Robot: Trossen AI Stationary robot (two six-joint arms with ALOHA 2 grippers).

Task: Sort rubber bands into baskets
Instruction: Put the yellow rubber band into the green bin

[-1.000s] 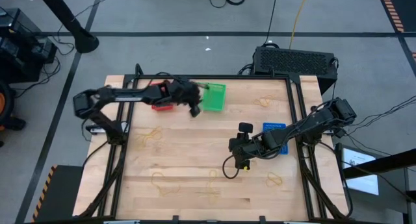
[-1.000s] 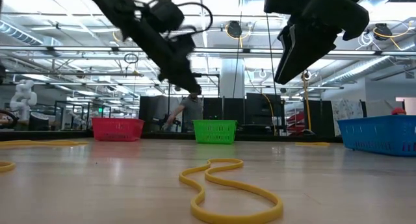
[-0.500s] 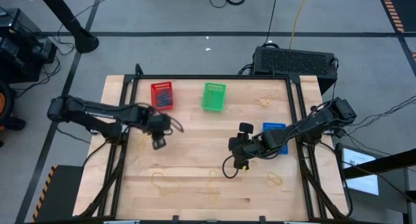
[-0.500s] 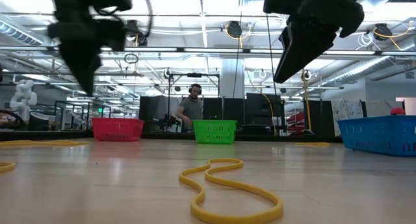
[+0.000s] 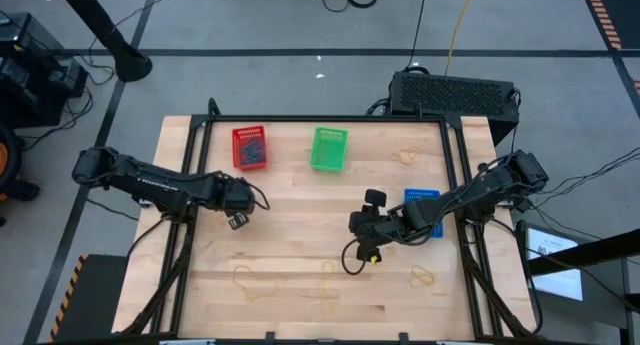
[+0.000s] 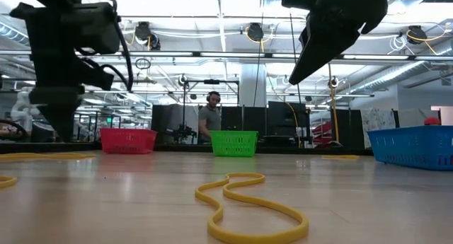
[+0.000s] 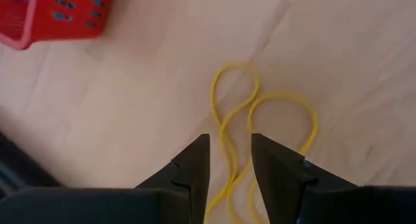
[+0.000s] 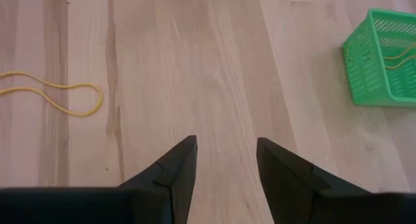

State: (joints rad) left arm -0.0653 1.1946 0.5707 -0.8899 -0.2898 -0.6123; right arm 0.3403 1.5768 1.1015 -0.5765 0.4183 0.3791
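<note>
My left gripper is open, low over the left part of the table. Its fingers stand on either side of a yellow rubber band that lies flat on the wood. I cannot tell whether they touch it. My right gripper is open and empty above bare wood, right of the table's middle. The red basket and the green basket stand at the far edge. The blue basket stands at the right, partly under my right arm. The green basket holds yellow bands.
More yellow bands lie loose near the front edge, at the far right, and close to the low camera. A big black box stands beyond the far right corner. A person stands in the room behind.
My left gripper has swung from beside the red and green baskets at the far edge toward the table's near left. It has come down over the yellow band there. My right gripper has stayed almost where it was.
</note>
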